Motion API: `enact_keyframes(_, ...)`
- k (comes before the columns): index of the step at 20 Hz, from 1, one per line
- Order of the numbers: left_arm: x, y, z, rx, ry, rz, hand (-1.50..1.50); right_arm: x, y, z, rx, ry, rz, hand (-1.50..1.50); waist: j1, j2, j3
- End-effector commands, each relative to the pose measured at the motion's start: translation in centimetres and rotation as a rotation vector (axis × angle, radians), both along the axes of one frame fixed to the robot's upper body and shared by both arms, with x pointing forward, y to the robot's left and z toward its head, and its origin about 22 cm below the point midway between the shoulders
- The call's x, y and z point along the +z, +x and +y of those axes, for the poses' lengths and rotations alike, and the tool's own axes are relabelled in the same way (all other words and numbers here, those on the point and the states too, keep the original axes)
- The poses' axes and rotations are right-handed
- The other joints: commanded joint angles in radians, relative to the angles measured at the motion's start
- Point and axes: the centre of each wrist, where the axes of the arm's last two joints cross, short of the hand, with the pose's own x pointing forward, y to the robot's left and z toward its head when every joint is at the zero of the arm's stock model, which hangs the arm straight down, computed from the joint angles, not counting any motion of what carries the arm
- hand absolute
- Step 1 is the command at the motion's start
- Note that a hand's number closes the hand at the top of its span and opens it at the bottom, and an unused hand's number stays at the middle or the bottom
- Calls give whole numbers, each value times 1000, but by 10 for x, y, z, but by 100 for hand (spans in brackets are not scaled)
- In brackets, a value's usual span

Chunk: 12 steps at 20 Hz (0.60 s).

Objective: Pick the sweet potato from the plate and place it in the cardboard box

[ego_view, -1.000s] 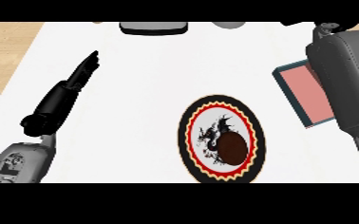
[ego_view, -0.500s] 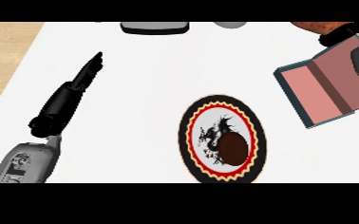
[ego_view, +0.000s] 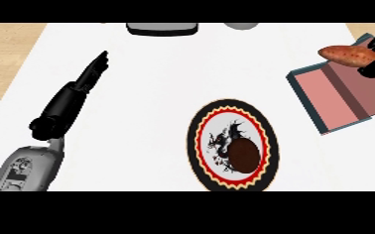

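The orange-brown sweet potato (ego_view: 347, 53) hangs at the right edge, over the far corner of the cardboard box (ego_view: 338, 98), a shallow box with a pink inside and teal walls. Only dark fingers of my right hand (ego_view: 368, 70) show there, curled at the potato's lower right side. The round plate (ego_view: 208, 144), with a red and black rim, lies near the front centre. A dark brown round object (ego_view: 242, 156) lies on it. My left hand (ego_view: 86, 78) rests open on the counter at the left, fingers straight and pointing away.
A dark grey flat object (ego_view: 162, 28) and a grey round object (ego_view: 242, 26) sit at the counter's far edge. The counter's left edge (ego_view: 22, 64) borders a wooden floor.
My right arm has drawn back to the right and mostly left the view, uncovering the box. The sweet potato now shows over the box's far corner. The left hand barely moved.
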Motion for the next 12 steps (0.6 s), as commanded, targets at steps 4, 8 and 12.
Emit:
enact_keyframes(4,6,-2,-2,2,-15,5,0,-18,-12,-13,181,148,-36,-150,-1,-3,0)
enact_keyframes(8,0,-3,-4,-12,-4,12,0,4,-12,-18,194,223,-403,-150,-9,-5,2)
enact_keyframes(12,-4,-6,2,19,-12,14,0,20,-17,-32,55,533,-794,-150,-36,-16,6)
